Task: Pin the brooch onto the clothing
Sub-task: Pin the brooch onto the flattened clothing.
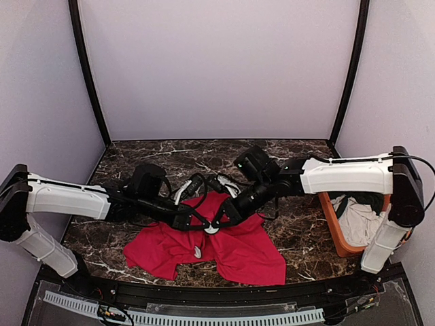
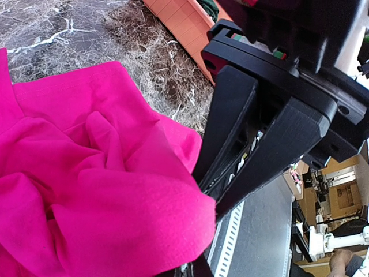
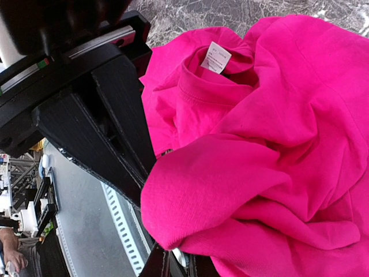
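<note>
We're over a dark marbled counter [image 1: 285, 163] veined in white, closed in by pale lilac walls [image 1: 217, 68] with black posts in the corners. At the right edge sits an orange bin [image 1: 331, 227] holding a white cloth [image 1: 357, 221] and something dark green [image 1: 370, 201].

The red T-shirt [image 1: 231, 248] lies crumpled at the middle of the counter, toward the near edge. A white tag [image 3: 216, 57] shows inside its collar, and we can't read the print on it.

Both arms reach in low and nearly level, meeting over the middle of the shirt. The left fingers [image 2: 230, 133] are pressed together on a fold of the shirt. The right fingers [image 3: 109, 133], just beside them, are nearly together, pinching the small white brooch at the shirt.
</note>
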You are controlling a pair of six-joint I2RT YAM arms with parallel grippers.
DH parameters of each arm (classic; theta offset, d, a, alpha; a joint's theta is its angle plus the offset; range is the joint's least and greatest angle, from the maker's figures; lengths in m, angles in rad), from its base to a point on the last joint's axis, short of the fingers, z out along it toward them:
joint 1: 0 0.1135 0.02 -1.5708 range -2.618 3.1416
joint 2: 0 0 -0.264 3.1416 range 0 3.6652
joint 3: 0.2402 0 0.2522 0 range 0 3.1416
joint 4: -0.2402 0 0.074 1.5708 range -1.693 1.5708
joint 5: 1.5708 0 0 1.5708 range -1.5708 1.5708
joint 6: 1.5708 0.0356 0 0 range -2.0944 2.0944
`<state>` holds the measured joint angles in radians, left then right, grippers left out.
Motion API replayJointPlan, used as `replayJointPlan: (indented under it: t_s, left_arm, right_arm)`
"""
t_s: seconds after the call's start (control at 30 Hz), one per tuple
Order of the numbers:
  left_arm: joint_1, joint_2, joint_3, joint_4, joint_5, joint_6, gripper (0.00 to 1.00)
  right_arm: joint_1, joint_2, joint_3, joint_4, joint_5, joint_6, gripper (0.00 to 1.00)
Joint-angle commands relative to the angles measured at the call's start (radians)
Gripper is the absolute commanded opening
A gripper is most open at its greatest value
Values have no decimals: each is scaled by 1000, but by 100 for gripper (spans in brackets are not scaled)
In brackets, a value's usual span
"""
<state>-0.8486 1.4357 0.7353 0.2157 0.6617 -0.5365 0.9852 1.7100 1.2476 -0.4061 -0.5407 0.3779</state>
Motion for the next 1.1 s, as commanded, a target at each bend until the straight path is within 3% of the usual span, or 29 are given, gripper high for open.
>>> replayJointPlan:
  t_s: [0.0, 0.33, 1.07]
  left_arm:
    - [-13, -9, 8, 226, 64, -71, 1]
    - [-14, 2, -3, 301, 80, -118, 1]
    - [-12, -21, -40, 403, 83, -179, 1]
  right_arm:
    - [17, -28, -61, 191, 117, 60, 6]
    - [24, -60, -148, 361, 89, 121, 6]
    - [24, -63, -193, 486, 86, 192, 6]
